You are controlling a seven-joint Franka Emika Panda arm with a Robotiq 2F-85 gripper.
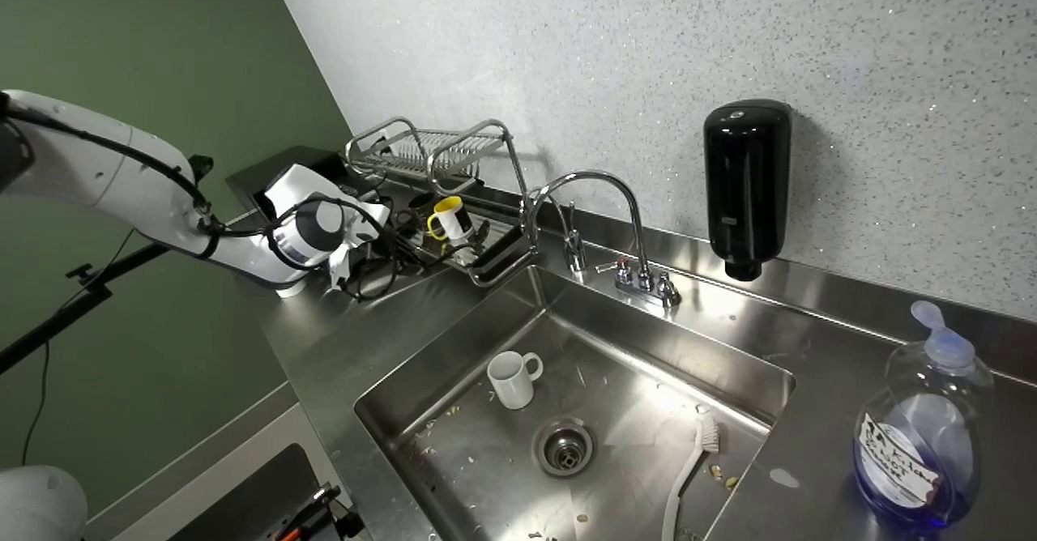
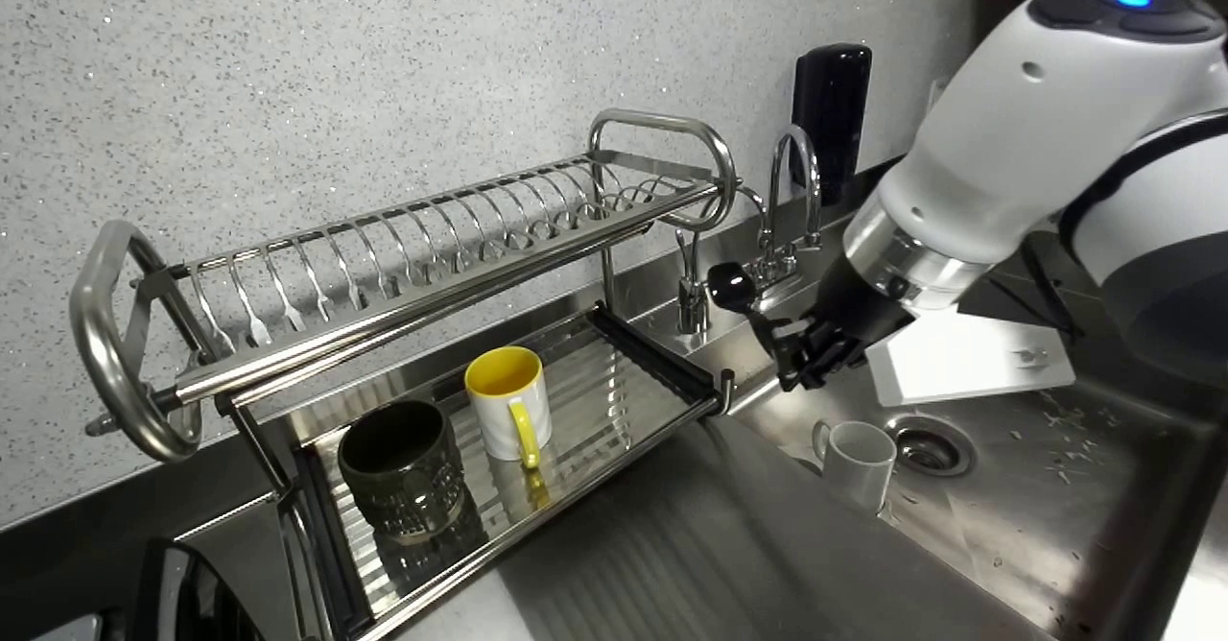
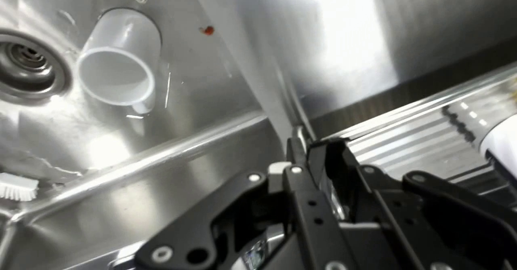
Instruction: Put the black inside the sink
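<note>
Hand (image 3: 307, 152) clamped on the narrow end of a black spoon-shaped item (image 2: 732, 286), held aloft near the rim of the sink (image 1: 648, 337). White mug (image 1: 512, 381) standing, brush (image 1: 702, 442) lying inside sink. Dish rack (image 2: 441, 291) on counter (image 1: 348, 330) beside sink.

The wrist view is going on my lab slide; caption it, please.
Claw in the foreground, a white mug near the drain strainer in the stainless-steel sink, dish-rack tray at frame right.
</note>
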